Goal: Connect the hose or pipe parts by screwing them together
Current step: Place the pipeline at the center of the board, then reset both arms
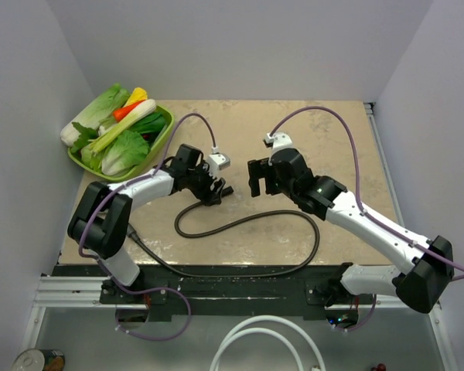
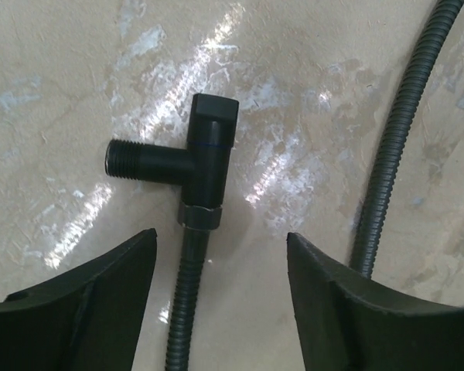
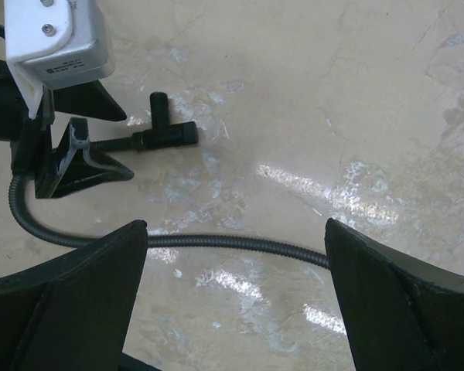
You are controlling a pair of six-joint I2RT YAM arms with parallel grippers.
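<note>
**Left jaws spread around the joined fitting, right jaws wide and empty**

The left gripper point(image 1: 214, 188) hangs low over the table point(image 1: 240, 124) with its fingers point(image 2: 100, 301) parted. In its wrist view the hose point(image 2: 187, 309) runs up the gap between them with bare table showing on both sides, so neither finger touches it.

Just past the fingertips lies the small black T-shaped fitting point(image 2: 205, 162), flat on the table. The hose's end nut point(image 2: 199, 216) sits tight against its lower port. Its threaded side port sticks out bare to the left in that view.

Across from it the right gripper point(image 1: 255, 179) is spread as wide as it goes and holds nothing. Between the two grippers there's a short stretch of bare tabletop.

From the right wrist camera the fitting point(image 3: 166, 133) lies beside the left fingertips, and a run of hose point(image 3: 232, 244) crosses the table under the right jaws.

In the top view the hose point(image 1: 255, 218) curls out from the left gripper, swings right in a big loop and comes back along the table's near edge. A green tub point(image 1: 161, 135) of vegetables fills the far-left corner, close by the left arm. Walls close in on three sides.
</note>
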